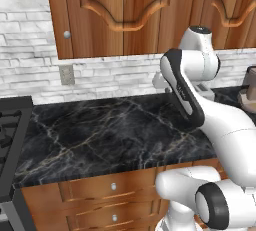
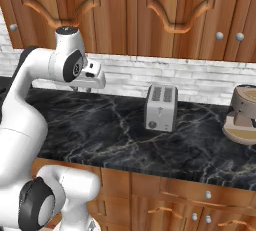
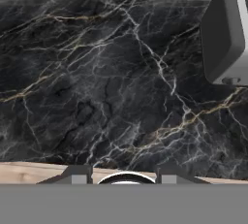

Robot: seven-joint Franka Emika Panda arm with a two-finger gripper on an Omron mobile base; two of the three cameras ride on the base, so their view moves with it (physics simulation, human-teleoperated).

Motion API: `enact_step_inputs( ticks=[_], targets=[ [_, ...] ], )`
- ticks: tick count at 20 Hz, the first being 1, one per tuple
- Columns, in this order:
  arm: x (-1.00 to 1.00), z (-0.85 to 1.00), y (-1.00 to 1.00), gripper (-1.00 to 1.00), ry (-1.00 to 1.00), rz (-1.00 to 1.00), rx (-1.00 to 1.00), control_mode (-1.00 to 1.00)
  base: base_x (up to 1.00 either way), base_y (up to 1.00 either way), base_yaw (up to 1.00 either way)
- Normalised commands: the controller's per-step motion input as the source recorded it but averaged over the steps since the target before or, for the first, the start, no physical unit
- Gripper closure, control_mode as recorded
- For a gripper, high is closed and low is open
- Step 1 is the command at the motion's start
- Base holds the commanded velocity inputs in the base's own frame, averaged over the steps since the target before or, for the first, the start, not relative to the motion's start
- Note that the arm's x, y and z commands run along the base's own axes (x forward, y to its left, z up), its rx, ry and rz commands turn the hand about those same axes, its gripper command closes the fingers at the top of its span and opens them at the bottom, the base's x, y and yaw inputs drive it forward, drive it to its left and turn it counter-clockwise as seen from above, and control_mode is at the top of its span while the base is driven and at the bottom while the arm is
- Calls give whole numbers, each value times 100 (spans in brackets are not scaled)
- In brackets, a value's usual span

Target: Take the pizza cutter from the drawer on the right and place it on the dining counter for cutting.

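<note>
Nearest us, the claw [image 3: 123, 175]: two dark tips standing apart, nothing gripped that we can make out. It hangs above the black marble-veined worktop surface [image 2: 115, 125], aimed down at bare stone, with the silver two-slot toaster [image 2: 161, 107] off to its right. The orange-brown wooden drawer [image 2: 200, 191] with a round silver knob sits right of the claw and lower, under the surface's near edge, its front shut. We take the pizza cutter to be hidden inside, so we cannot tell its long axis. We judge the coming move runs rightward, down and nearer, to that knob.
</note>
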Motion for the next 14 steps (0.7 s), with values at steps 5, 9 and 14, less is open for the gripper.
enact_step_inputs(
  ticks=[5,9,14],
  targets=[
    [-17,-18,-38,-100,-7,2,0,-100,0,0,0],
    [-61,-24,-100,-100,-12,6,3,-100,0,0,0],
    [-61,-34,-98,-100,-12,0,0,-100,0,0,0]
  ],
)
